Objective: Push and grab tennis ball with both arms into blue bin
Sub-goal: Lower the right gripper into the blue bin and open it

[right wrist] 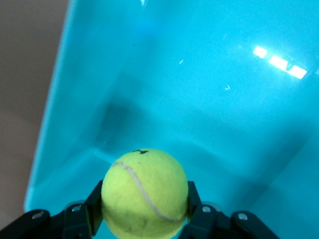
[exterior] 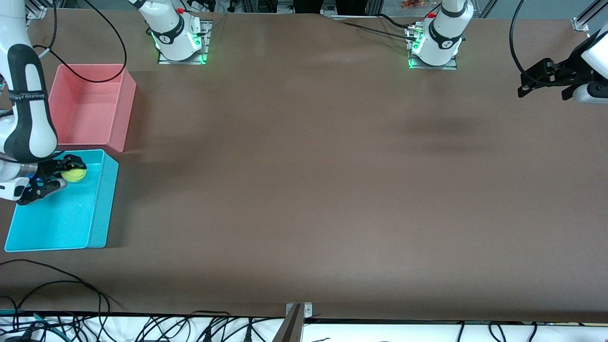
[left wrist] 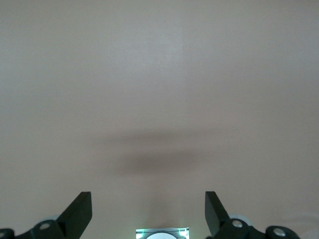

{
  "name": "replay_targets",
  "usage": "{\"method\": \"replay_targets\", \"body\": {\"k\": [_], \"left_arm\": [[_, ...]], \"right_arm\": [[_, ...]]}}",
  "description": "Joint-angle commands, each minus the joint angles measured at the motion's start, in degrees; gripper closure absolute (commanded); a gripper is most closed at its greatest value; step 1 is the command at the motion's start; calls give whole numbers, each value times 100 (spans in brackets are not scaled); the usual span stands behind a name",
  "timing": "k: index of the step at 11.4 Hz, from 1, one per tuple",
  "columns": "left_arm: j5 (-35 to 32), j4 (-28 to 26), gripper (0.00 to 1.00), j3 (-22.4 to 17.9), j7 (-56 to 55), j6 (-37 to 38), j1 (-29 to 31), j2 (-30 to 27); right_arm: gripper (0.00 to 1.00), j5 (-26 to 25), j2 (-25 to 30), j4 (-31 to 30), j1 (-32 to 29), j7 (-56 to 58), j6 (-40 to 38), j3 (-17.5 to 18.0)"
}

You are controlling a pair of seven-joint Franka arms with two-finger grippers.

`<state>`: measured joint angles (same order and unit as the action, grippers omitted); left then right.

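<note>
The small fuzzy yellow-green tennis ball [right wrist: 145,193] was clamped between the fingers of the right claw [exterior: 57,175], held over the bright cyan-blue rectangular plastic bin [exterior: 97,209] at its end nearest the pink rectangular plastic bin [exterior: 118,109]. The left claw [left wrist: 148,214] waited with fingers spread wide and nothing in them, over the bare brown table [exterior: 304,190] at the left arm's end.
</note>
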<state>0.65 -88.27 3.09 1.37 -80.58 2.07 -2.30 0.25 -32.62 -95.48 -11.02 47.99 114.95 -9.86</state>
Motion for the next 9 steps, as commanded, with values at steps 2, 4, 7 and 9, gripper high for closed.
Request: {"method": "replay_targets", "body": {"k": [2,4,7,9], "left_arm": [[22,258,0,7,21,113,4,115],[329,275,0,-10,3,-35,65,185],[365,293,0,-10,3,-623,83,186],[532,284,0,-10,3,-696,145,186]], "right_arm": [[67,168,-446,188,-129,273,299,55],[46,456,-526,179,-138,273,265,63],[0,573,-527,196,-173,273,229,55],[0,590,-396,232,-164,220,194,46]]}}
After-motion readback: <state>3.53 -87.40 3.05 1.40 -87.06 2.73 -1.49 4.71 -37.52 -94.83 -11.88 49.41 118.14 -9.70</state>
